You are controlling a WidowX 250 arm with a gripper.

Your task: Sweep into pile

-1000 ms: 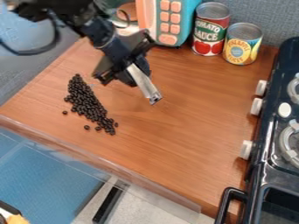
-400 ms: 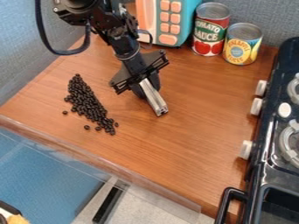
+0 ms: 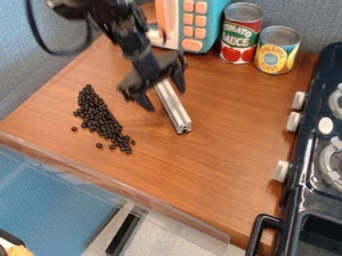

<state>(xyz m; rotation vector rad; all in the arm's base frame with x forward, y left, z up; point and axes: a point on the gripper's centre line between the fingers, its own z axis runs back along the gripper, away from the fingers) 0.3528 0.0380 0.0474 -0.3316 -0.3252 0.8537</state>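
A black robot arm (image 3: 130, 37) angles down from the top edge, all hard joints and dark segments, with a thin black cable looping beside it. At its end, the gripper (image 3: 164, 96) is wide open, its two pointed, matte black fingers (image 3: 139, 95) spread to either side of a metal bar (image 3: 175, 110). It is not pinching the bar or anything else. The bar is straight, square-edged and silvery, with grooves running along its length; it slants across the middle of the counter, its upper end beneath the gripper.

To the left of the bar, well apart from it, is the long, narrow pile of beans (image 3: 99, 117), small, dark, rounded and glossy, tapering at the top and slanting down to the right. A few loose ones sit just beside the pile, by its left edge and lower end.

The counter (image 3: 220, 160) is smooth brown wood with visible grain, edged by a clear plastic strip (image 3: 157, 205). At the back stand a boxy teal-and-orange toy (image 3: 192, 25) with raised, rounded buttons, and two cylindrical cans with metal tops, one red and green (image 3: 240, 34), the other yellow and blue (image 3: 277, 50). At right is a shiny black stove (image 3: 304, 165) with white knobs and grey, ring-shaped burners.
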